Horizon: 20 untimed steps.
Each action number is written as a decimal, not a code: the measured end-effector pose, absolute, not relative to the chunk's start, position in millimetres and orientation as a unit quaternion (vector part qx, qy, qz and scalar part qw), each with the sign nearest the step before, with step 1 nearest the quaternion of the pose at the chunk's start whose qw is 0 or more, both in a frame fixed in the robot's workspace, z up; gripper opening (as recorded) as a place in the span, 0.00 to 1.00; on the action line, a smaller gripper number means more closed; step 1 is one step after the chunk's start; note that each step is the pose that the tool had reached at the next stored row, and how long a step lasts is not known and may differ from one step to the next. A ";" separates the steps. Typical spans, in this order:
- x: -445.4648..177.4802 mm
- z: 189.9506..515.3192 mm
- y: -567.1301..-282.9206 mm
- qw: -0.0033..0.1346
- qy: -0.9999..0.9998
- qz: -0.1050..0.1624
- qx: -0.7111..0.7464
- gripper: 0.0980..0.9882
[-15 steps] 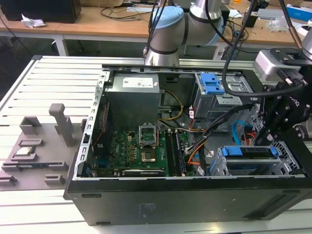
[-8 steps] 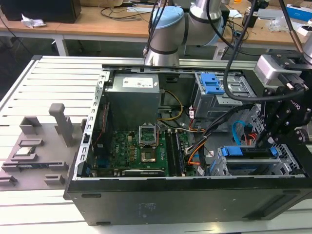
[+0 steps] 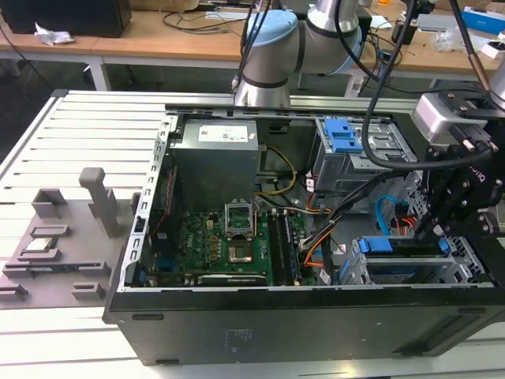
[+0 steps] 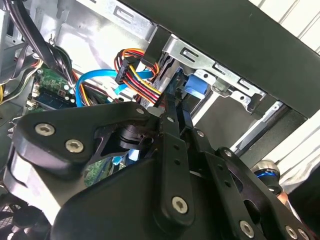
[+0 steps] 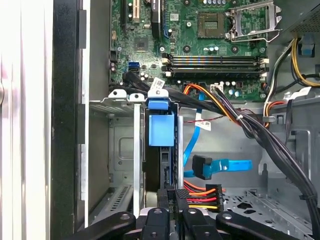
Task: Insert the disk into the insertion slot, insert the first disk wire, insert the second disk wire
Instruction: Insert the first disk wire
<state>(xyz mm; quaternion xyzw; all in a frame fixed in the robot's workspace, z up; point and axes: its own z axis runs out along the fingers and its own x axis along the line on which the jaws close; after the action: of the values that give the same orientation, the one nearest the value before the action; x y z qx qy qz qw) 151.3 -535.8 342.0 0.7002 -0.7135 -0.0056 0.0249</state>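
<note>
Your gripper (image 5: 172, 196): it sits low inside the open computer case (image 3: 316, 324), on the exterior view's right, right at the end of the disk.
Your fingers: they are pulled close together. They look pinched on the black plug of the first disk wire.
The disk (image 5: 161, 130): it sits inside the insertion slot. In the first wrist view you see it from its thin edge, with the bright blue holder on it.
The insertion slot (image 5: 125, 150): it is the low grey metal box with little holes. Its walls stand on both sides of the disk.
The first disk wire (image 5: 204, 195): it is a bunch of red, orange, yellow and black strands. Its black plug is just beside the disk's end, at your fingertips.
The second disk wire (image 5: 222, 165): it is the flat light-blue one. It bends in a curve, and its dark plug hangs loose near the disk without touching it.
The green board (image 5: 200, 45): it lies past the disk, deeper in the case.
The thick black cables (image 5: 270, 140): they run beside the blue wire.
</note>
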 end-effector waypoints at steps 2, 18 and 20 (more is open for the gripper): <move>151.5 341.0 -536.0 0.025 -0.713 -0.006 0.700 0.08; 151.5 344.2 -536.8 0.025 -0.713 -0.005 0.700 0.16; 151.5 352.8 -536.0 0.025 -0.713 -0.005 0.700 0.16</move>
<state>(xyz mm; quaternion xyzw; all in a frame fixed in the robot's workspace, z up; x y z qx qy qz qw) 151.5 -536.0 352.8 0.7002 -0.7135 -0.0053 0.0251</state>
